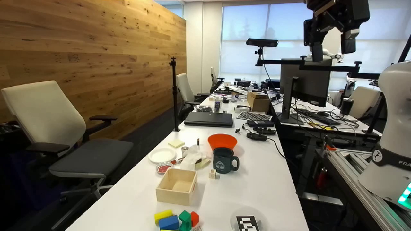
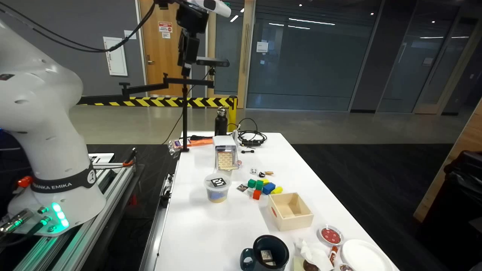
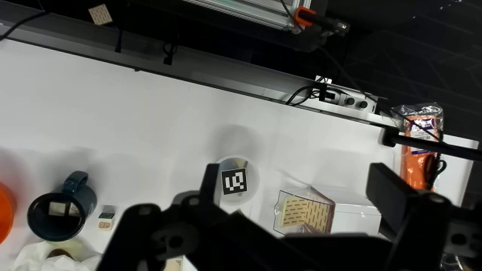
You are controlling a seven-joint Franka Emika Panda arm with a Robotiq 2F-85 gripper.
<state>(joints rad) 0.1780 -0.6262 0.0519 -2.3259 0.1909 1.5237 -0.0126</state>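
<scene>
High over the white table, my gripper [image 1: 333,51] stands open and holds nothing; its fingers are spread wide in the wrist view. Below the gap between them is a clear-fronted dispenser [image 3: 348,214] with a tan printed pad [image 3: 297,212]. Near the left finger, a round lidded tub [image 3: 250,188] bears a black-and-white marker. Green, blue, yellow and red blocks [image 2: 269,188] lie beside an empty wooden box [image 1: 173,196]. A dark green mug [image 3: 86,199] has small pieces inside, and a small cube [image 1: 212,174] sits near it. Behind the mug is an orange bowl [image 1: 221,141].
A black stand arm [image 1: 279,62] carrying a camera [image 1: 261,42] reaches over the table near the gripper's height. A white plate [image 1: 162,155], crumpled tissue [image 1: 191,158] and laptop [image 1: 208,119] are on the table. An orange package [image 3: 418,162] and a black bottle [image 2: 221,122] stand at one end.
</scene>
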